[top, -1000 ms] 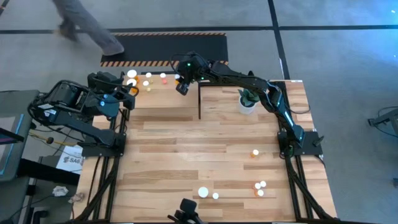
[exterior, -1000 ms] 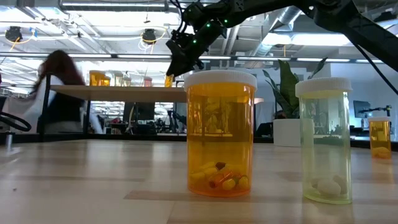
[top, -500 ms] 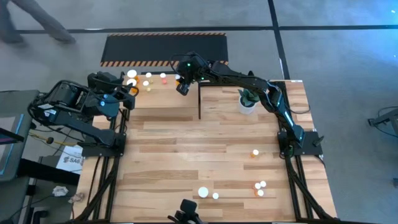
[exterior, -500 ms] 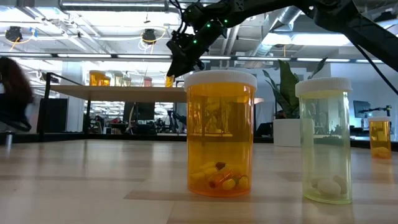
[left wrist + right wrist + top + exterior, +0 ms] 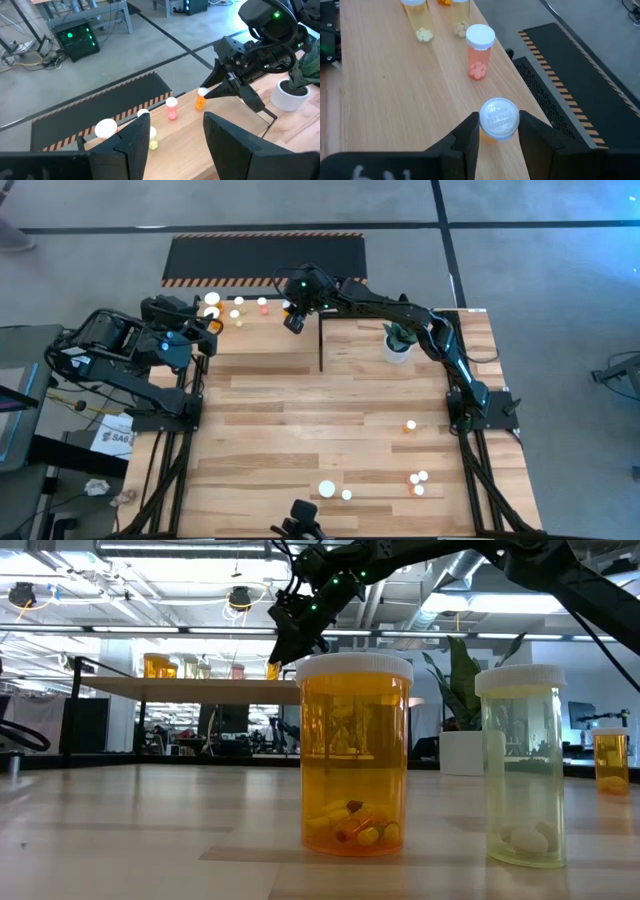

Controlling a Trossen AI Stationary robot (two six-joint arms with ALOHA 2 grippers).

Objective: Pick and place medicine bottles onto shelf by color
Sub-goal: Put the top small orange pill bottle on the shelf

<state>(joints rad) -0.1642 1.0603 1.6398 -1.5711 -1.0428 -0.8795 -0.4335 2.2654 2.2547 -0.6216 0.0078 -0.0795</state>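
The shelf (image 5: pixel 262 338) stands at the table's far left. My right gripper (image 5: pixel 292 320) reaches over the shelf's far right corner, shut on a small orange bottle (image 5: pixel 200 101). Beside it on the shelf stand a pinkish bottle (image 5: pixel 480 52) and two yellowish ones (image 5: pixel 416 15) on their bases, and a larger white-capped bottle (image 5: pixel 212 311) farther left. More bottles stand on the table near its front edge (image 5: pixel 327 490) and at the right (image 5: pixel 410 425). My left gripper (image 5: pixel 172 137) waits open at the shelf's left end with nothing between its fingers. My right gripper pinches the orange bottle's round white cap (image 5: pixel 499 118) between its two fingers. The fingers slant down at it from the table's right side. The bottle stays upright below them, its base at the shelf top (image 5: pixel 199 106); whether it rests there, I cannot tell.
A white pot with a green plant (image 5: pixel 397 345) stands right of the shelf, under my right arm. A black mat with orange-striped edges (image 5: pixel 265 255) lies on the floor beyond the far edge. In the low view a big orange bottle (image 5: pixel 355 755) and a yellowish one (image 5: pixel 524 765) stand close.
Both arms and the bottles have kept still. A person walking on the floor beyond the table's far left has nearly passed out of view.
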